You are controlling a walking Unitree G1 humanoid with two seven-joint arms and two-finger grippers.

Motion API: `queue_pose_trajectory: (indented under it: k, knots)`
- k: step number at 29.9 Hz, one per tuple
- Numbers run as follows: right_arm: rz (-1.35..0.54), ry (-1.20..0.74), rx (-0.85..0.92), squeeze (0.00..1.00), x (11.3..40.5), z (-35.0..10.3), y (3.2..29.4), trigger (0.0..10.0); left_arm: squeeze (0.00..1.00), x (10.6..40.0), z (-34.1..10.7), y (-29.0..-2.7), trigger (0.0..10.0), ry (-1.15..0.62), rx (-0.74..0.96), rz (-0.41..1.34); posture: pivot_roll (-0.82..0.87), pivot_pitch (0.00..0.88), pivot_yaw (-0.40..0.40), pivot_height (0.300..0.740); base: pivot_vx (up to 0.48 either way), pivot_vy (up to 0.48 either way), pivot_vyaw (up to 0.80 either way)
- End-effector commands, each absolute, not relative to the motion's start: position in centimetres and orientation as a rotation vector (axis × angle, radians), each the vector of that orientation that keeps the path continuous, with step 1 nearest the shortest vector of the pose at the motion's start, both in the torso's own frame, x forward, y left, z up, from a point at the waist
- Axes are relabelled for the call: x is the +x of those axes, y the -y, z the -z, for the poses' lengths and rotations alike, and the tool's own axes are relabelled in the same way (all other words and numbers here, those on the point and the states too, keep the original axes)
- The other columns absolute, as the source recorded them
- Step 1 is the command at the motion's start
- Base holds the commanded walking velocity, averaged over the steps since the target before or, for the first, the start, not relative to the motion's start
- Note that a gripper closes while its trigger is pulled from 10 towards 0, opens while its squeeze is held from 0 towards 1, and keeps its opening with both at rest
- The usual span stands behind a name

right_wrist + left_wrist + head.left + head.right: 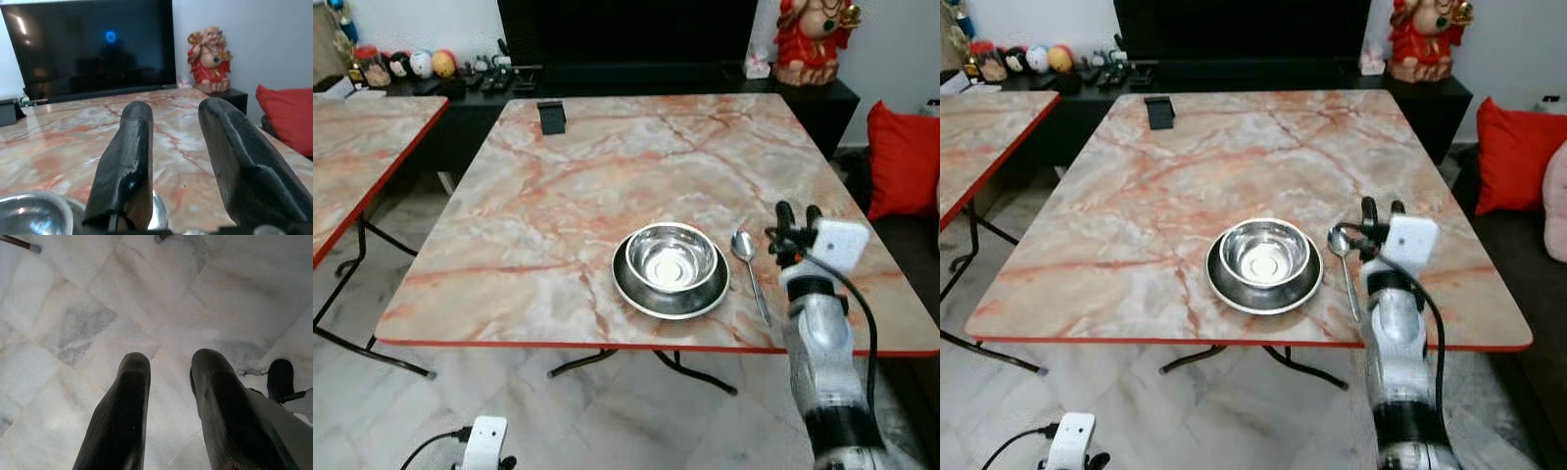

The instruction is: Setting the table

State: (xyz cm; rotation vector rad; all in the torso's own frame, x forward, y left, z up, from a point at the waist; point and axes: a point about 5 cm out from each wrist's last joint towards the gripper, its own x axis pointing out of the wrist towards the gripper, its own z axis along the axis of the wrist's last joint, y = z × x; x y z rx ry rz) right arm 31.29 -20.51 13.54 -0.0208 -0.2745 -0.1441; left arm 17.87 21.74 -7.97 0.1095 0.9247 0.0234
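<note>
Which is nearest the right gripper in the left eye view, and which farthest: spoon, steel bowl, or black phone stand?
From the right gripper:
1. Spoon, just to its left on the table.
2. Steel bowl, further left, sitting in a steel plate.
3. Black phone stand, near the table's far left edge.

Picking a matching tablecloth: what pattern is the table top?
The table top has pinkish-orange marble veining with a red edge, clearest in the left eye view.

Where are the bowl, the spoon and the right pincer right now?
bowl (671, 257), left eye view, on its shiny inner bottom.
spoon (744, 245), left eye view, on its scoop.
right pincer (799, 213), left eye view, midway between its fingertips.
</note>
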Motion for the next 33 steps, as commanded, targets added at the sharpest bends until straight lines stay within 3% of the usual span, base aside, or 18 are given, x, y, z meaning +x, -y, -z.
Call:
queue_pose_trajectory:
  k: [1, 9, 17, 33]
  knots:
    - [0.126, 0.331, -0.065, 0.00, 30.7, -14.7, 20.3, 10.0, 0.00, 17.2, 8.1, -22.3, 10.0, -0.945, 0.130, -0.026, -0.06, 0.000, 0.008, 0.736, 0.000, 0.000, 0.00]
    - [0.079, 0.330, -0.103, 0.00, 28.8, -14.7, 20.5, 10.0, 0.00, 17.3, 8.1, -22.7, 10.0, -0.944, 0.144, -0.034, -0.09, 0.000, 0.015, 0.736, 0.000, 0.000, 0.00]
    - [0.118, 0.325, -0.006, 0.00, 29.7, -14.9, 19.3, 10.0, 0.00, 17.3, 8.1, -22.5, 10.0, -0.947, 0.131, -0.044, -0.07, 0.000, 0.017, 0.736, 0.000, 0.000, 0.00]
    - [0.104, 0.327, -0.006, 0.00, 30.3, -15.5, 18.4, 10.0, 0.00, 17.2, 8.3, -22.1, 10.0, -0.955, 0.134, -0.034, -0.08, 0.000, 0.011, 0.736, 0.000, 0.399, 0.00]
